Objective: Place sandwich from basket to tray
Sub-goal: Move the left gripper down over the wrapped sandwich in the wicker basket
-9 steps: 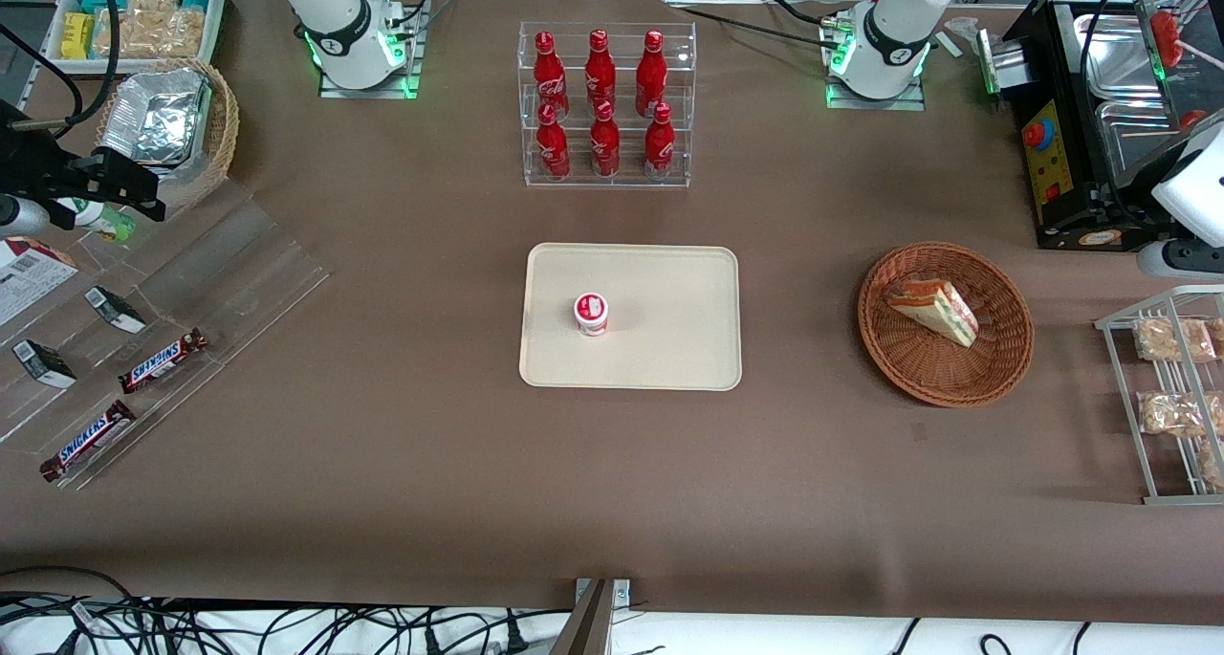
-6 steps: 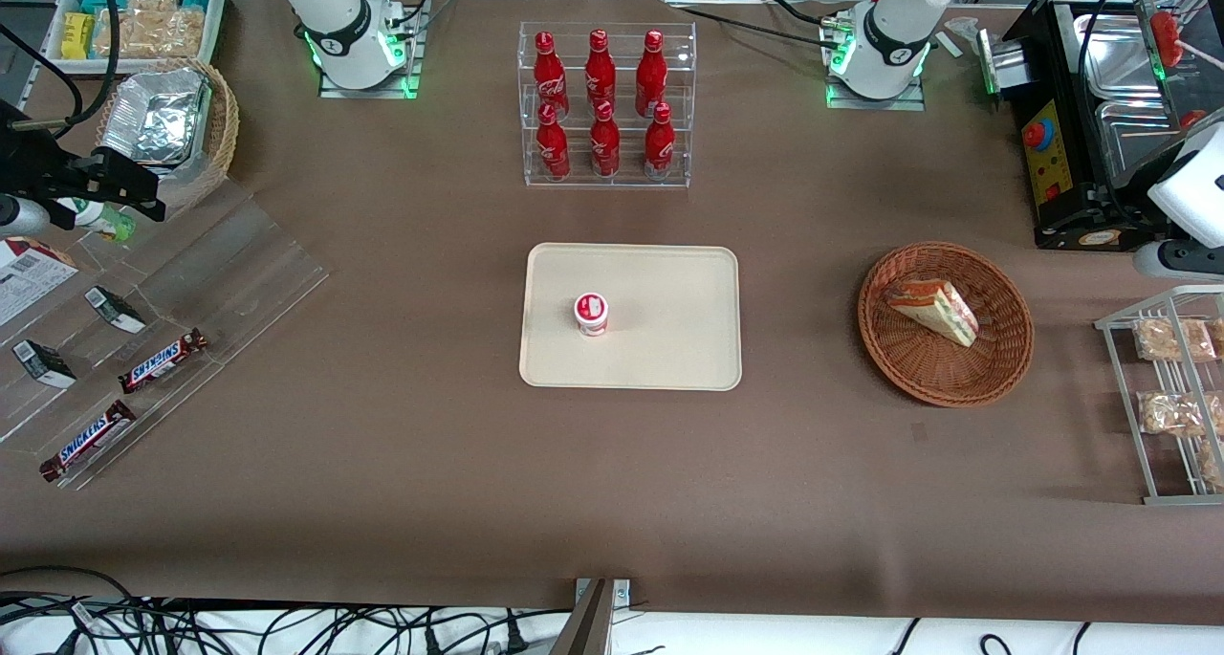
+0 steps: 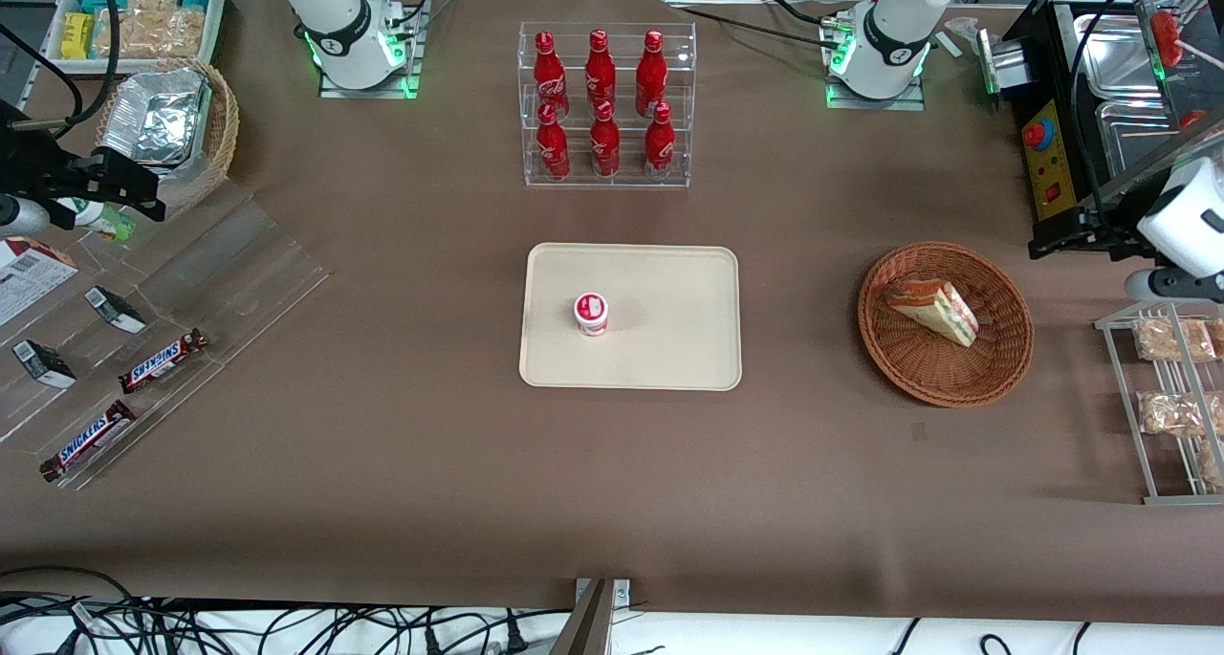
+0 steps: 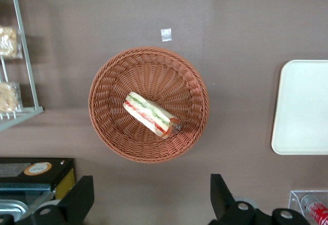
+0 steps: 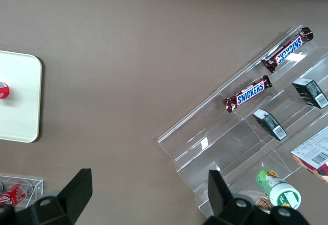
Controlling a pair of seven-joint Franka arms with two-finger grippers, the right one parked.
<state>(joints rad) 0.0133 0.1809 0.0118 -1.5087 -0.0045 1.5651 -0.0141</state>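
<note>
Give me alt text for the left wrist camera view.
A sandwich lies in a round wicker basket on a brown table, seen from above. The open gripper hangs high above the table beside the basket, holding nothing; a cream tray shows at the edge.

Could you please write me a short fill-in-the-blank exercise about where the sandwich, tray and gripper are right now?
1. The sandwich lies in the ____.
2. The gripper is up above the table with its fingers ____, holding nothing.
3. The only item standing on the tray is a small red-and-white ____.
4. The rack holds ____ red bottles.

Missing words: basket; open; cup; six
</note>
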